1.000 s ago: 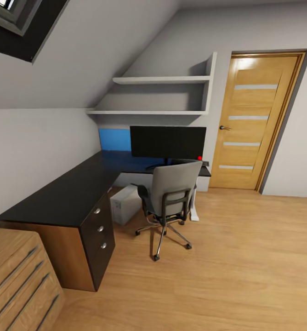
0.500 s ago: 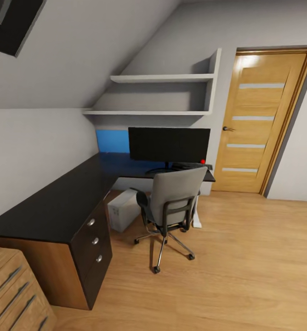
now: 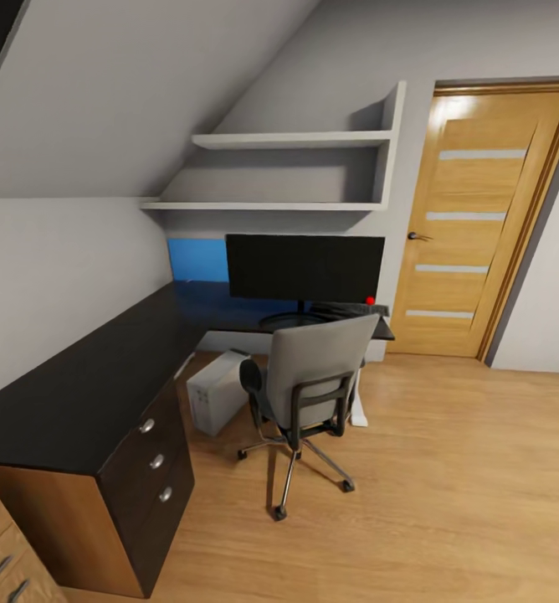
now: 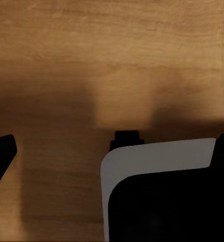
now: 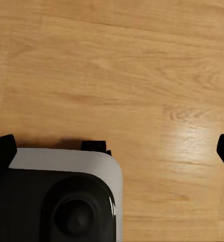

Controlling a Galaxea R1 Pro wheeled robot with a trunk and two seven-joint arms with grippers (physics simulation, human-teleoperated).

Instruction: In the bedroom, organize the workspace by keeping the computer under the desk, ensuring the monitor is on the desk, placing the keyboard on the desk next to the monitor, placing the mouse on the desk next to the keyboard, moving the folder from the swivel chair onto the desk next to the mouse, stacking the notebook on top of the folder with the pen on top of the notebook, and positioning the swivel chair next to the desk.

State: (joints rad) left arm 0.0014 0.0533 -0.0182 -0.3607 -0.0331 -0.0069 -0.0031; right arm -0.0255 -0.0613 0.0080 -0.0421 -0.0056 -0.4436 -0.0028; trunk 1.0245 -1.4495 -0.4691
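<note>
Black desk [image 3: 87, 377], grey swivel chair [image 3: 317, 364]

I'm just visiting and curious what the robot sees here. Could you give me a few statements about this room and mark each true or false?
1. The monitor stands on the desk. True.
2. The computer sits on top of the desk. False: it stands on the floor under it.
3. The swivel chair lies tipped over. False: it stands upright by the desk.
4. The door is shut. True.
5. The wall shelves hold books. False: they look bare.

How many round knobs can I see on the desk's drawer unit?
3, in a slanting row on the drawer unit front: top knob, middle knob, bottom knob. None seems hidden.
</note>
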